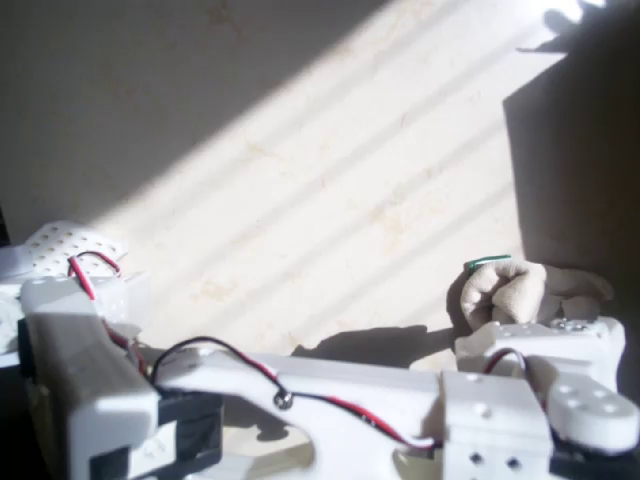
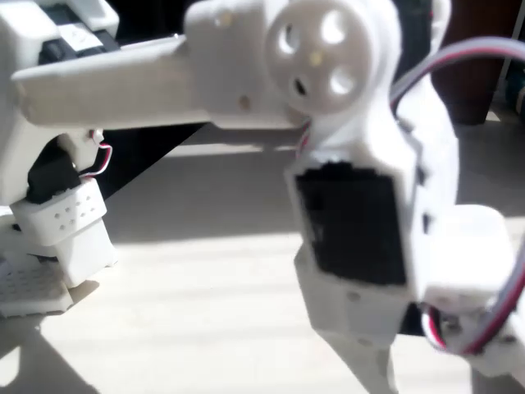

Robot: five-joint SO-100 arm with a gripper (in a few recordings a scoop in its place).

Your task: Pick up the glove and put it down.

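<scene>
The cream-beige glove (image 1: 520, 290) lies bunched up at the right of the sunlit table in the overhead view, with a small green tag (image 1: 487, 262) at its upper left. My white gripper (image 1: 535, 330) sits directly over the glove's near edge. The wrist housing covers the fingers, so I cannot tell how they stand or whether they touch the fabric. In the fixed view the white arm and its black servo (image 2: 353, 222) are seen close up, and the gripper end (image 2: 373, 361) runs off the bottom edge.
The arm's base (image 1: 70, 300) with red and black wires stands at the left in the overhead view, beside a perforated white plate (image 1: 60, 245). A dark block (image 1: 580, 150) casts shadow at the right. The pale tabletop (image 1: 330, 170) stretches out behind the arm.
</scene>
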